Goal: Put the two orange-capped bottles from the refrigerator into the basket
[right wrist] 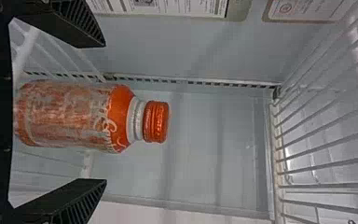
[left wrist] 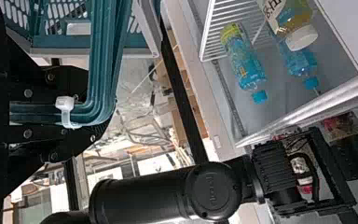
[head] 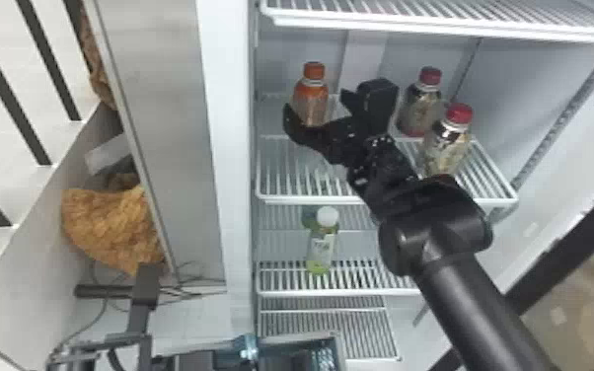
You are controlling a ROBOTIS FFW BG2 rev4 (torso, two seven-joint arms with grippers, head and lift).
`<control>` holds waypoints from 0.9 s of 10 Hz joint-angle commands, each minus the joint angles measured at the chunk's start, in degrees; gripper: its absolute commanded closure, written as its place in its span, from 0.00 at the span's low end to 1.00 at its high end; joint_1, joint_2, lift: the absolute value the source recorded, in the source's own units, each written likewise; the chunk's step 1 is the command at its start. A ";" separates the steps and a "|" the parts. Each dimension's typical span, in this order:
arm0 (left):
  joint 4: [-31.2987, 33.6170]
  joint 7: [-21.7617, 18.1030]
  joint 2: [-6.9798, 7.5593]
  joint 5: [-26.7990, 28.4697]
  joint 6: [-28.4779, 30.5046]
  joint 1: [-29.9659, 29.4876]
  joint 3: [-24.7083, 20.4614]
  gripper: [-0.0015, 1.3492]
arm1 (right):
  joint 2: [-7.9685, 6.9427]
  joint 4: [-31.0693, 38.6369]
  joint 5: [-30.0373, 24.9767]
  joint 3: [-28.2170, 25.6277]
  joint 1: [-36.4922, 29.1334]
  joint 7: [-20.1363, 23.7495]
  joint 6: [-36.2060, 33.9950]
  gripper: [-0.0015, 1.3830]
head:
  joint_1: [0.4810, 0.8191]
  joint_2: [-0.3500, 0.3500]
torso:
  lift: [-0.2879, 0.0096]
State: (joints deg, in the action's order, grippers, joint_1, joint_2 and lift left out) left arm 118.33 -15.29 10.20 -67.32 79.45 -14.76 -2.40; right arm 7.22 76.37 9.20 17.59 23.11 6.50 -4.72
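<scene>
The orange-capped bottle (head: pixel 311 98) stands upright on a refrigerator shelf (head: pixel 311 199), and the right claw (head: pixel 317 104) is spread, 1 finger to either side of it. Seen from that bottle, 2 red-capped bottles (head: pixel 446 148) stand around 3 to 4 o'clock, 1 white-capped bottle (head: pixel 323 246) at 6 on the shelf below, the basket (head: pixel 296 339) lower at 6. The left claw (left wrist: pixel 86 98) is nearly shut.
</scene>
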 commanded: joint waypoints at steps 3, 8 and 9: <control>-0.14 0.00 0.00 0.02 -0.14 0.14 0.00 0.89 | 0.26 -5.14 2.00 2.06 4.60 -0.09 0.92 0.00 | 0.63 0.35 | 0.83; -0.28 -0.18 0.00 -0.21 -0.14 0.14 0.00 0.89 | 0.43 -7.11 3.03 4.46 6.15 0.00 0.08 0.71 | 0.63 0.38 | 0.83; -0.28 -0.26 0.09 -0.21 -0.14 0.14 0.00 0.89 | 0.61 -5.00 3.03 4.23 5.02 0.00 0.08 0.71 | 0.63 0.38 | 0.83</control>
State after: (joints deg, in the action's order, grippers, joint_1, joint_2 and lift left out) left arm 118.05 -15.55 10.26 -67.52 79.28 -14.61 -2.40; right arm 7.73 70.20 12.18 21.94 28.74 6.52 -4.64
